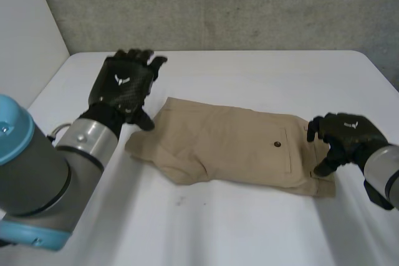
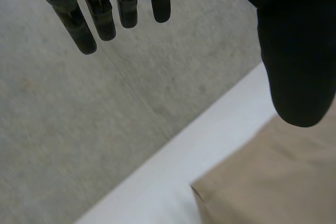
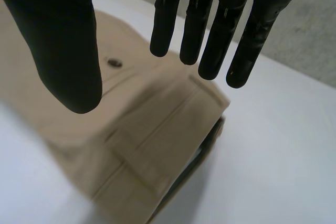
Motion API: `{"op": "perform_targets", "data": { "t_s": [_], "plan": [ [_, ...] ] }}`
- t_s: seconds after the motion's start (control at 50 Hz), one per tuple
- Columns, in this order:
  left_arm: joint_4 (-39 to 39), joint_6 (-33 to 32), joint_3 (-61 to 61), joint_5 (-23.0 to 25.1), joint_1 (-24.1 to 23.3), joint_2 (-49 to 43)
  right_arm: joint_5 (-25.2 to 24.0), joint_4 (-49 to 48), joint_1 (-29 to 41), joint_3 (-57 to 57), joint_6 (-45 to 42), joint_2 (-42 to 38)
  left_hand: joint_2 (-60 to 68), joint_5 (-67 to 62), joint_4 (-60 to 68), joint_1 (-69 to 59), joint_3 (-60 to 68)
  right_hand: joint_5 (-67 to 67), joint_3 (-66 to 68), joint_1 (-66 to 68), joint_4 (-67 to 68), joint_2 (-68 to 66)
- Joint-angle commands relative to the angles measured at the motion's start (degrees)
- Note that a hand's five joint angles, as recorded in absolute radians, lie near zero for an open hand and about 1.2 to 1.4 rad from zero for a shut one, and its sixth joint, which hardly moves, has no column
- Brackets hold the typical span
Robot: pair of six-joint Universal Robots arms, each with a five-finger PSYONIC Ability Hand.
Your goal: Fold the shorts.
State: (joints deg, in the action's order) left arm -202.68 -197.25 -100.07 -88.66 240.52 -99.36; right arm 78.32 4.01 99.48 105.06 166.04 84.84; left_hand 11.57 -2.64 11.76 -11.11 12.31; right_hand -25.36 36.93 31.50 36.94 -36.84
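Note:
The tan shorts [image 1: 237, 147] lie flat on the white table [image 1: 237, 228], folded lengthwise, with the waistband at the right end and the leg hems at the left. My left hand [image 1: 121, 85] hovers open over the left end, fingers straight, nothing in it. In the left wrist view its fingers [image 2: 105, 19] and thumb [image 2: 296, 51] spread above a corner of the shorts [image 2: 273, 182]. My right hand [image 1: 346, 132] is over the waistband end. In the right wrist view its fingers [image 3: 210, 30] and thumb are apart above the shorts [image 3: 147, 129], holding nothing.
A grey concrete wall [image 1: 218, 4] rises just behind the table's far edge. A dark button [image 1: 277, 144] marks the back pocket near the waistband. Bare table surface runs along the front of the shorts and to both sides.

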Motion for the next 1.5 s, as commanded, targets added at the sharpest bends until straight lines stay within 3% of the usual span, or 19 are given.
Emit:
{"op": "perform_targets", "data": {
  "t_s": [0.02, 0.38, 0.42, 0.46, 0.54, 0.74, 0.84, 1.04, 1.12, 1.22, 1.28, 1.3, 1.34, 1.36, 1.38, 1.44, 1.5],
  "plan": [
    [1.4, 0.9, -4.9, -0.6, 0.0, 1.9, -1.2, -6.9, -2.0, 6.6, -0.5, -0.8, -1.6, 2.6, -1.8, 1.1, -2.3, -6.9, 5.3, 10.7, 5.3, -5.4],
    [0.9, 1.1, -6.7, -1.4, 0.2, 0.7, 0.8, -18.2, -1.5, 7.7, -6.0, -12.7, -1.6, 2.6, -1.8, 1.1, -2.3, -2.6, 1.1, 6.5, 1.1, -1.2],
    [0.9, 1.1, -6.7, -1.4, 0.2, 0.4, 1.4, -19.9, -1.5, 7.6, -6.1, -13.0, -1.6, 2.6, -1.8, 1.1, -2.3, -10.2, 8.6, 14.0, 8.6, -8.7],
    [0.9, 1.1, -6.7, -1.4, 0.2, 0.1, 2.4, -22.5, -1.5, 7.5, -6.2, -13.1, -1.6, 2.6, -1.8, 1.1, -2.3, -44.5, 42.9, 48.4, 42.9, -43.0],
    [0.9, 1.1, -6.7, -1.5, 0.1, 0.1, 3.7, -24.8, -1.8, 6.8, -7.7, -12.8, -1.6, 2.6, -1.8, 1.1, -2.3, -44.6, 43.1, 48.5, 43.1, -43.2],
    [1.1, 1.0, -7.3, -1.6, 0.6, 1.3, 3.7, -16.9, -12.9, 1.7, -22.6, -9.9, -1.6, 2.6, -1.8, 1.1, -2.3, -44.6, 43.1, 48.5, 43.1, -43.2],
    [1.1, 1.1, -7.4, -1.6, 1.0, 1.8, 3.6, -10.1, -13.8, -3.6, -28.6, -9.7, -1.6, 2.6, -1.8, 1.1, -2.3, -44.6, 43.1, 48.5, 43.1, -43.2],
    [1.1, 1.0, -7.5, -1.7, 1.1, 1.8, 3.1, -7.4, 2.4, -16.2, -29.8, -9.6, -1.6, 2.6, -1.8, 1.1, -2.3, -44.6, 43.1, 48.5, 43.1, -43.2],
    [1.1, 1.1, -7.5, -1.7, 1.1, 1.8, 2.2, -8.3, 11.9, -19.9, -30.2, -11.6, -1.6, 2.6, -1.8, 1.1, -2.3, -44.6, 43.1, 48.5, 43.1, -43.2],
    [1.2, 1.0, -7.6, -1.7, 1.1, 1.9, -4.0, -8.5, 25.0, -23.1, -31.7, -19.2, -1.6, 2.6, -1.8, 1.1, -2.3, -44.6, 43.1, 48.5, 43.1, -43.2],
    [1.3, 1.1, -7.6, -1.7, 1.1, 1.8, -7.1, -8.0, 28.0, -22.9, -32.0, -22.3, -1.6, 2.6, -1.8, 1.1, -2.3, -44.6, 43.1, 48.5, 43.1, -43.2],
    [1.3, 1.0, -7.5, -1.7, 1.1, 1.8, -8.6, -7.9, 29.3, -22.6, -32.2, -24.3, -1.6, 2.6, -1.8, 1.1, -2.3, -44.2, 42.6, 48.1, 42.6, -42.7],
    [1.4, 1.0, -7.6, -1.6, 1.1, 1.8, -9.6, -7.9, 29.8, -22.7, -32.2, -25.7, -1.6, 2.6, -1.8, 1.1, -2.3, -30.1, 28.6, 34.0, 28.6, -28.7],
    [1.4, 1.0, -7.6, -1.6, 1.1, 1.8, -9.8, -8.0, 29.9, -23.1, -32.0, -26.0, -1.6, 2.6, -1.8, 1.1, -2.3, -10.4, 8.8, 14.3, 8.8, -8.9],
    [1.4, 1.0, -7.6, -1.6, 1.0, 1.8, -9.8, -8.0, 29.9, -23.1, -32.0, -26.0, -1.6, 2.6, -1.8, 1.1, -2.3, -10.2, 8.6, 14.1, 8.6, -8.7],
    [1.1, 1.0, -7.4, -1.5, 1.1, 1.8, -9.5, -8.6, 29.6, -23.8, -29.0, -23.0, -1.6, 2.6, -1.8, 1.1, -2.3, 25.4, -26.9, -21.5, -26.9, 26.8],
    [1.0, 1.1, -6.6, -1.6, 1.1, 1.7, -8.8, -8.9, 29.5, -24.6, -23.9, -20.2, -1.6, 2.6, -1.8, 1.1, -2.3, 25.4, -26.9, -21.5, -26.9, 26.8]
  ]
}}
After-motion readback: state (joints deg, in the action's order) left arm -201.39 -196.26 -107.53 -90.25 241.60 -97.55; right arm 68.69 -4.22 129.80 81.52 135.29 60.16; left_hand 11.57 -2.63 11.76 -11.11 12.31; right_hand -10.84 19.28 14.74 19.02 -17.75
